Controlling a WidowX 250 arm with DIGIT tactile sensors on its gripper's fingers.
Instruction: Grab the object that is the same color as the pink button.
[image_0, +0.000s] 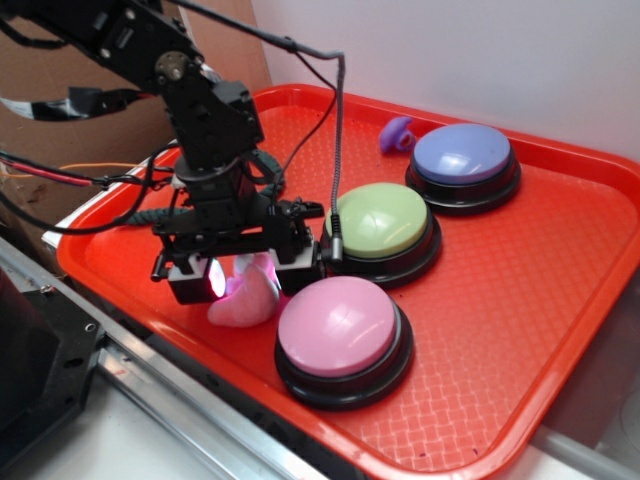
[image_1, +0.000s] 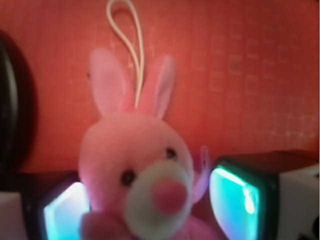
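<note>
The gripper (image_0: 245, 278) is open wide around the pink bunny toy (image_1: 135, 175), which sits at nine o'clock from the pink button (image_0: 340, 330)

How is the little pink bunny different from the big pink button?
The pink bunny is a soft plush with ears, a face and a white string loop; the pink button is a smooth round dome on a black base. The bunny looks smaller than the button. The bunny lies between the open fingers of the gripper; the button sits free beside it. Both are pink and rest on the red tray.
</note>
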